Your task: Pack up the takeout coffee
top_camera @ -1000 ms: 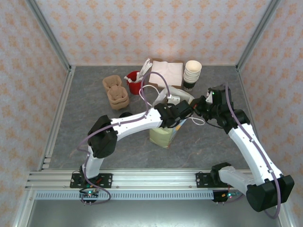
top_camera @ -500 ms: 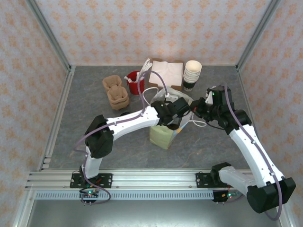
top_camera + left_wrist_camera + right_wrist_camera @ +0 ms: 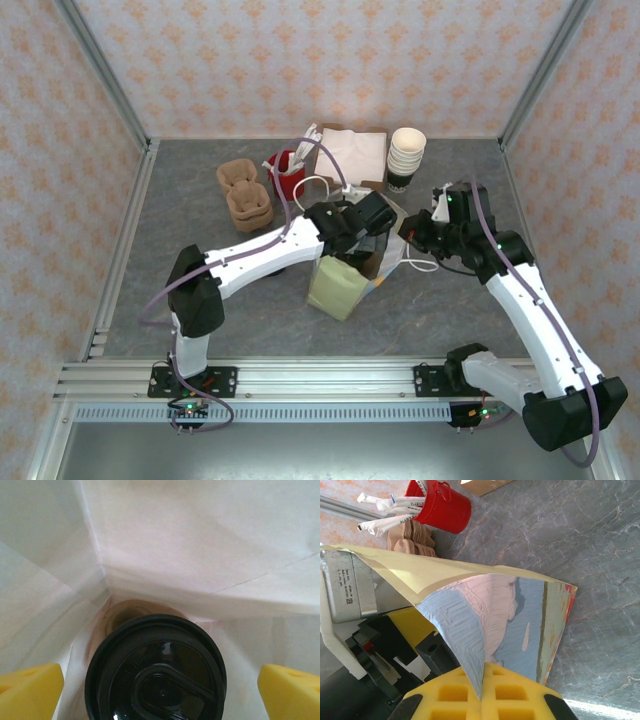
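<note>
One takeout coffee [image 3: 156,672] inside one paper bag [image 3: 510,610]. Left gripper [image 3: 160,692] spread wide either side of its lid; right gripper [image 3: 482,692] pinched shut on the bag's rim.

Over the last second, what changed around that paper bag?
The left claw opened and let go of the takeout coffee, which now sits inside the paper bag. Its arm shifted slightly left and toward the far side, and the bag's base slid a little left. The right claw kept pinching the bag's rim. The red bucket, stacked cups and pulp trays stayed put.
</note>
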Tool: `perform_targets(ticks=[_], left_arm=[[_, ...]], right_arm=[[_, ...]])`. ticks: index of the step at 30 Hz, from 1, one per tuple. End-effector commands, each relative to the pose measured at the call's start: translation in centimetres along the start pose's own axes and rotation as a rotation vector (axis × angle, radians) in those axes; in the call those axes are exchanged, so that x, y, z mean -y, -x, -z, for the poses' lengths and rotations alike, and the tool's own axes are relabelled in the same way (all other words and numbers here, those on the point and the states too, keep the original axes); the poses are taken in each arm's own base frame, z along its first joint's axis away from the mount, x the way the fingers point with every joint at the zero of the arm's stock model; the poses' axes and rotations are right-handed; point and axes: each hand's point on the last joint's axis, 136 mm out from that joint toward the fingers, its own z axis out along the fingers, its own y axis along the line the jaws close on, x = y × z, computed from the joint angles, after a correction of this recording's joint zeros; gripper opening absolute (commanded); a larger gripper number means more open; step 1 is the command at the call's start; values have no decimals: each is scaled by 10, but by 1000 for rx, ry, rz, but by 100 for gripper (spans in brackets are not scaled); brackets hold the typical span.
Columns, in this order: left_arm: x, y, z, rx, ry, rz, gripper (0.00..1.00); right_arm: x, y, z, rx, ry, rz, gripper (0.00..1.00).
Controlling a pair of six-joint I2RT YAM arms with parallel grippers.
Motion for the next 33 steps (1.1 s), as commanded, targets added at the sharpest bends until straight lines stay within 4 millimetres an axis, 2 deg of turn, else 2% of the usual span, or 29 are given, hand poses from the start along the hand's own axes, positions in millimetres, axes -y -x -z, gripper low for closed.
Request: perform_targets(ticks=[1, 13, 17, 21, 27, 33], left_arm=[[4, 27, 40, 66, -72, 50, 100], [7, 25, 53, 59, -128, 98, 100], [30, 17, 48, 1, -231, 111, 100], [41, 18, 54, 13, -275, 128, 100], [50, 30, 72, 40, -347, 146, 100], [64, 45, 105, 81, -475, 142, 99]], right_arm=[[-6, 3, 7, 11, 2, 34, 0], [-14, 18, 13, 29, -32, 51, 0], [-12, 22, 13, 33, -65, 40, 0], [-9, 21, 11, 4, -95, 34, 0], [-10, 21, 9, -11, -98, 33, 0], [-6, 18, 3, -36, -102, 41, 0]])
